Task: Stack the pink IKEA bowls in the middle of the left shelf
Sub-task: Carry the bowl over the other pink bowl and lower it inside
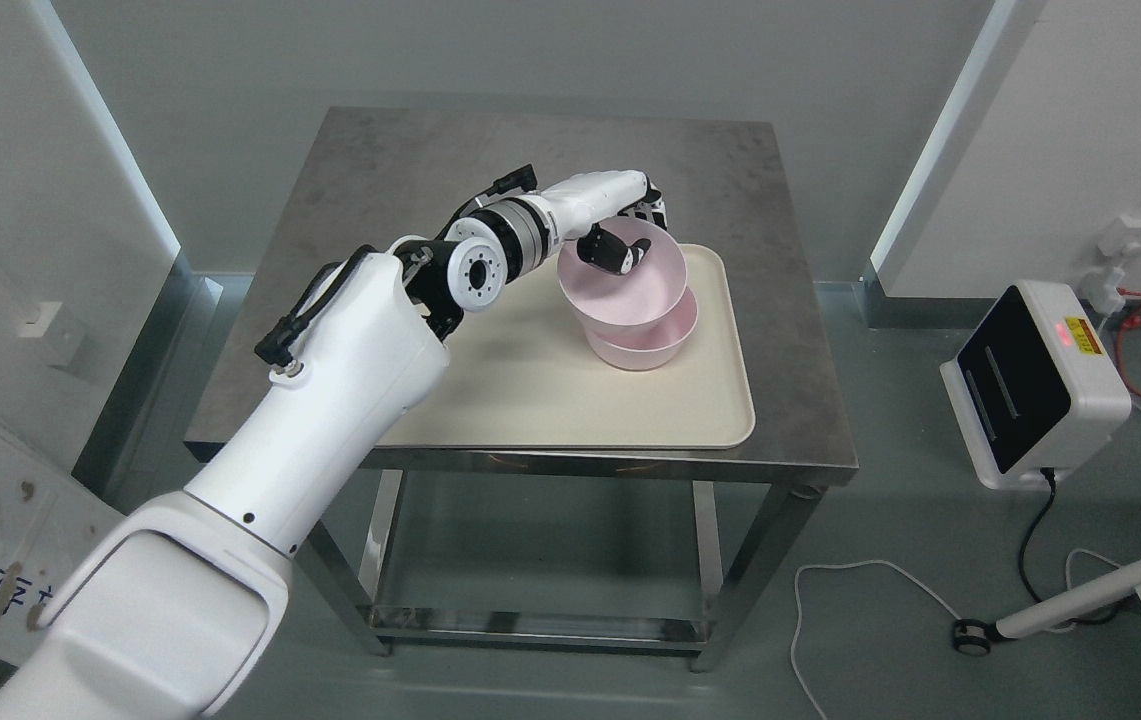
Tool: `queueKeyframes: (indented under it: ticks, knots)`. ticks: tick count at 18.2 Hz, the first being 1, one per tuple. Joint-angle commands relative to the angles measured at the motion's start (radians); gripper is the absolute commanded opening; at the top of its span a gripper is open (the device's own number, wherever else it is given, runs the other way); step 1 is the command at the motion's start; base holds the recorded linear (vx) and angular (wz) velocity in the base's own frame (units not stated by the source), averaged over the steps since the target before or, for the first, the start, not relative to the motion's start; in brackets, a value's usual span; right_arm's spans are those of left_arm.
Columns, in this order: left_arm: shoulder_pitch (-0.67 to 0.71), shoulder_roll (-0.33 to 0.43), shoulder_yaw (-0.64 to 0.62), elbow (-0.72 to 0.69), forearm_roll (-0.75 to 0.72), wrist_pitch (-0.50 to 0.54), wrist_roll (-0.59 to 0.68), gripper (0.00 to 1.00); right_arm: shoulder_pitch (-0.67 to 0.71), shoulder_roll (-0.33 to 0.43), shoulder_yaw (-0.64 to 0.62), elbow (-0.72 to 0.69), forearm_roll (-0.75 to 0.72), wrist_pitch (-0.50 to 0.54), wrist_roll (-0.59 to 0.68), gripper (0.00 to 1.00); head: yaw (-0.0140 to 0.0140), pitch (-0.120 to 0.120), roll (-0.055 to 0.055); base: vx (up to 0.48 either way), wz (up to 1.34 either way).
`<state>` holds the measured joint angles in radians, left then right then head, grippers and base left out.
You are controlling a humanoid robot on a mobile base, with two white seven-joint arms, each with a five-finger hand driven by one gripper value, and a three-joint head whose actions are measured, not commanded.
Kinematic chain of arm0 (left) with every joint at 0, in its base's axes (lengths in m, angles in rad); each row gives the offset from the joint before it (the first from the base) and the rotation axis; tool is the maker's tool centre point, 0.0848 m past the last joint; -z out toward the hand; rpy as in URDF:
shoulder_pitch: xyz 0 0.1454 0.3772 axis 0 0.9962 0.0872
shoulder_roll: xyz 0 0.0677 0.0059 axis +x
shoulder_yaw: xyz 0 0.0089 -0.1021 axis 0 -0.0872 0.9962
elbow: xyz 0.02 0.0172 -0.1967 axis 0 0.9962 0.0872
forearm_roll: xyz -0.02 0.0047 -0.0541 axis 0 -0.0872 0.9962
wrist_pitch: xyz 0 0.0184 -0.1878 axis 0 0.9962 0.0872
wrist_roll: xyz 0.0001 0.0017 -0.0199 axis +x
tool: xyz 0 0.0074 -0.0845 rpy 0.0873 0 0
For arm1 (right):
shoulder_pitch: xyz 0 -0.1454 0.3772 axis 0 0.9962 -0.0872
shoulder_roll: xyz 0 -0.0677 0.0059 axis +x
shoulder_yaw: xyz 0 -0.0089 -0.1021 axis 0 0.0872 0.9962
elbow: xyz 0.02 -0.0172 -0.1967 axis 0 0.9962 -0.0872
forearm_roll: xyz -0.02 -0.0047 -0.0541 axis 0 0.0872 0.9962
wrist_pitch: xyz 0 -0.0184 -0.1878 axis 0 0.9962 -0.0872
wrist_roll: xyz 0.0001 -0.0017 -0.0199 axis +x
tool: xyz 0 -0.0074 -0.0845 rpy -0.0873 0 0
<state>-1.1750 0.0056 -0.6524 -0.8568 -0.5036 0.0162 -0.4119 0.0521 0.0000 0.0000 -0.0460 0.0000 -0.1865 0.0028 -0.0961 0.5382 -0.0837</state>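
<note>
Left hand has its fingers clamped over the far rim of the upper pink plastic bowl, thumb inside, and it's tilted, sitting partly in the lower pink plastic bowl. Both are on the cream rectangular tray, toward the right edge of the grey steel bench.

My left arm reaches in from seven o'clock, and its robot hand grips the far rim of the upper pink bowl, thumb inside. That bowl sits tilted in the lower pink bowl, which rests on the cream tray on the steel table. At four o'clock a white device stands on the floor.
</note>
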Motion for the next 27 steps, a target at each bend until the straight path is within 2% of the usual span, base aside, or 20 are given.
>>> queueKeyframes:
  ticks: [1, 4, 5, 6, 7, 8, 10, 12, 15, 19, 22, 27]
  knots:
    - [-0.005, 0.012, -0.003, 0.035, 0.025, -0.001, 0.001, 0.40, 0.000, -0.017, -0.009, 0.000, 0.008, 0.001, 0.000, 1.00, 0.0000, 0.000, 0.000, 0.000, 0.00]
    - [-0.005, 0.012, 0.048, 0.033, 0.028, -0.007, 0.001, 0.50, 0.000, -0.017, -0.009, 0.000, 0.008, 0.001, 0.000, 1.00, 0.0000, 0.000, 0.000, 0.000, 0.00]
    - [-0.003, 0.012, 0.101, 0.022, 0.034, -0.016, 0.005, 0.56, 0.000, -0.017, -0.011, 0.000, 0.008, 0.001, 0.000, 1.00, 0.0000, 0.000, 0.000, 0.000, 0.00]
    - [0.001, 0.012, 0.176, 0.006, 0.037, -0.030, 0.045, 0.70, 0.000, -0.017, -0.009, 0.000, 0.008, 0.001, 0.000, 1.00, 0.0000, 0.000, 0.000, 0.000, 0.00]
    - [0.009, 0.012, 0.238, -0.014, 0.040, -0.060, 0.108, 0.81, 0.000, -0.017, -0.011, 0.000, 0.008, 0.001, 0.000, 1.00, 0.0000, 0.000, 0.000, 0.000, 0.00]
    - [0.032, 0.012, 0.307, -0.054, 0.052, -0.112, 0.169, 0.85, 0.000, -0.017, -0.009, 0.000, 0.008, 0.001, 0.000, 1.00, 0.0000, 0.000, 0.000, 0.000, 0.00]
    - [0.092, 0.012, 0.416, -0.137, 0.129, -0.204, 0.176, 0.91, 0.000, -0.017, -0.009, 0.000, 0.008, 0.001, 0.000, 1.00, 0.0000, 0.000, 0.000, 0.000, 0.00]
    - [0.186, 0.012, 0.427, -0.242, 0.209, -0.246, 0.147, 0.91, 0.000, -0.017, -0.009, 0.000, 0.008, 0.001, 0.000, 1.00, 0.0000, 0.000, 0.000, 0.000, 0.00]
    - [0.348, 0.012, 0.422, -0.424, 0.209, -0.245, -0.049, 0.91, 0.000, -0.017, -0.009, 0.000, 0.008, 0.001, 0.000, 1.00, 0.0000, 0.000, 0.000, 0.000, 0.00]
    - [0.394, 0.012, 0.366, -0.481, 0.177, -0.240, -0.084, 0.88, 0.000, -0.017, -0.009, 0.000, 0.008, 0.001, 0.000, 1.00, 0.0000, 0.000, 0.000, 0.000, 0.00]
    - [0.393, 0.012, 0.314, -0.481, 0.070, -0.234, -0.091, 0.88, 0.000, -0.017, -0.009, 0.000, 0.008, 0.001, 0.000, 1.00, 0.0000, 0.000, 0.000, 0.000, 0.00]
    - [0.397, 0.025, 0.297, -0.473, -0.205, -0.139, -0.180, 0.83, 0.000, -0.017, -0.009, 0.000, 0.008, 0.001, 0.000, 1.00, 0.0000, 0.000, 0.000, 0.000, 0.00]
